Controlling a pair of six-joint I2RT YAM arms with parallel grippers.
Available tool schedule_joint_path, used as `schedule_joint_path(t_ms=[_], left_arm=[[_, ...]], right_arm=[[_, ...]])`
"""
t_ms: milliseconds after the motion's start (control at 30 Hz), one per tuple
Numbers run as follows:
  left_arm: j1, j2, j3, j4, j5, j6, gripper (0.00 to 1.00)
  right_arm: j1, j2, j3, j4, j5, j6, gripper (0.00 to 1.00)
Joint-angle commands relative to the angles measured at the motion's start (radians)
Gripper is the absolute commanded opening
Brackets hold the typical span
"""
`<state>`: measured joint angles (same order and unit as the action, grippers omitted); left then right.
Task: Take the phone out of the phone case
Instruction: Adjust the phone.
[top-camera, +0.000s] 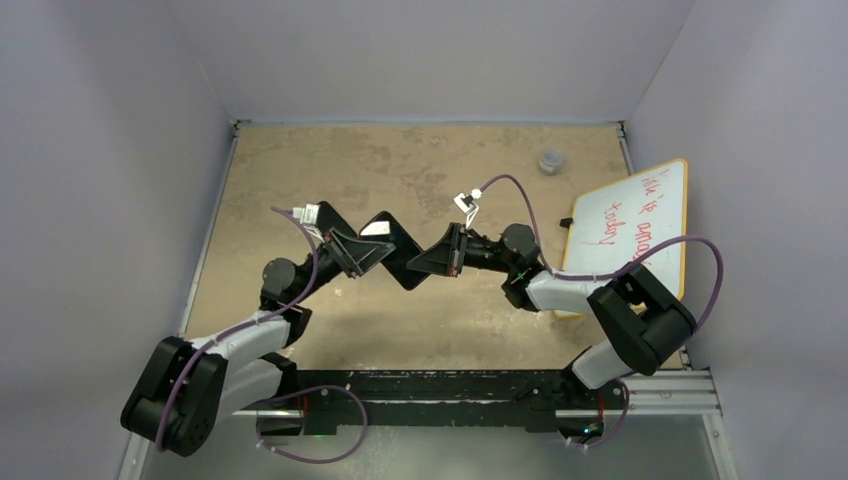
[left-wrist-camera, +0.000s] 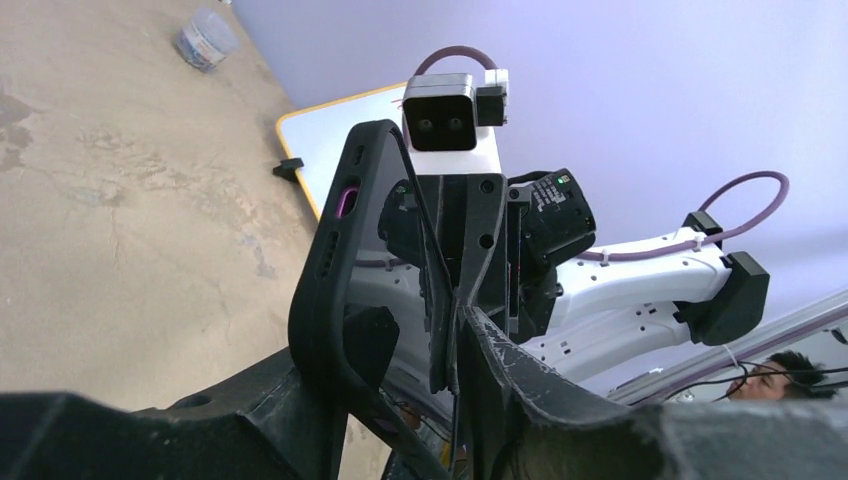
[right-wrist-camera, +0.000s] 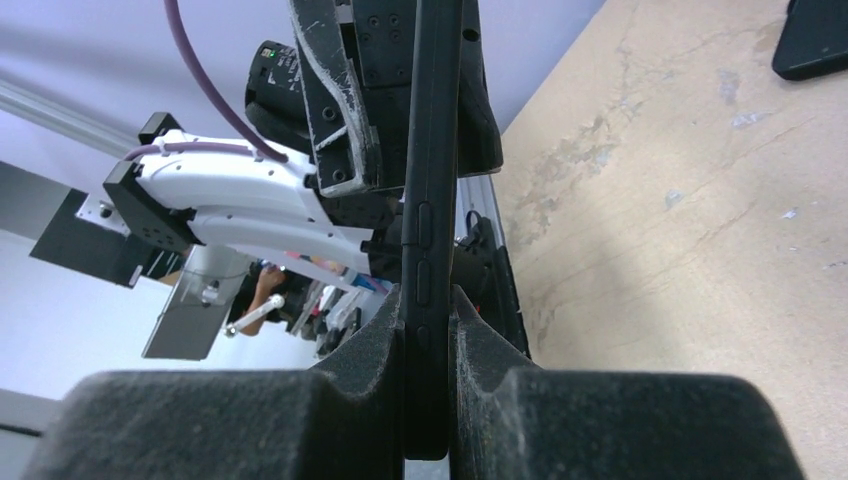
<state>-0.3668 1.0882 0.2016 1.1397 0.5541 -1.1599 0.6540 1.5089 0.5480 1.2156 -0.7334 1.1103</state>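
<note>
Seen from above, two arms are bolted at the near edge of a sandy table (top-camera: 300, 170) and are bent inward so that their tips meet to the left of a whiteboard (top-camera: 630, 225).

The left gripper (top-camera: 372, 252) is angled toward the whiteboard, and the right gripper (top-camera: 432, 262) is turned away from it. A black case (top-camera: 400, 255) is held between them, in the air above the table and well left of the whiteboard.

From the right wrist, the case is seen edge-on as a narrow upright slab. It is clamped between the two padded fingers (right-wrist-camera: 250, 420) of the right gripper, which are closed tight against its flat sides. Two side buttons (right-wrist-camera: 422, 225) are seen just above the pads.

Farther up the slab, the fingers of the left gripper are set on either side of it. They are not yet pressing on it.

From the left wrist, one long rim of the case is seen bowed outward, on the side away from the whiteboard. A pink-edged opening (left-wrist-camera: 345, 200) is seen near its far corner. The phone (left-wrist-camera: 437, 280) is seen sitting in the case, with the right arm mirrored in its glossy screen.

The whiteboard leans against the right wall with a yellow border and red writing. A small black object (top-camera: 567, 222) is set at its left edge. A small round jar (top-camera: 550, 160) stands beyond its far left corner.
</note>
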Motion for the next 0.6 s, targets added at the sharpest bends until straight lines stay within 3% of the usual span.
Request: schedule_joint_path(t_ms=[0, 67, 200, 333, 433, 567], left_arm=[[0.003, 0.015, -0.003, 0.123, 0.022, -0.041, 0.41], [0.003, 0.028, -0.002, 0.158, 0.027, -0.062, 0.36], [0.002, 0.055, -0.001, 0.222, 0.03, -0.11, 0.18], [0.003, 0.058, -0.013, 0.232, 0.002, -0.148, 0.0], [0.003, 0.035, -0.038, 0.229, -0.052, -0.182, 0.0], [0.002, -0.026, -0.052, 0.169, -0.137, -0.209, 0.0]], right_arm=[[-0.002, -0.007, 0.043, 0.181, -0.049, 0.055, 0.0], [-0.003, -0.001, 0.046, 0.188, -0.054, 0.059, 0.0], [-0.004, 0.012, 0.054, 0.188, -0.059, 0.062, 0.01], [-0.003, 0.012, 0.052, 0.186, -0.035, 0.059, 0.17], [-0.003, -0.004, 0.03, 0.183, 0.023, 0.04, 0.35], [-0.002, -0.046, -0.013, 0.123, 0.102, -0.041, 0.5]])
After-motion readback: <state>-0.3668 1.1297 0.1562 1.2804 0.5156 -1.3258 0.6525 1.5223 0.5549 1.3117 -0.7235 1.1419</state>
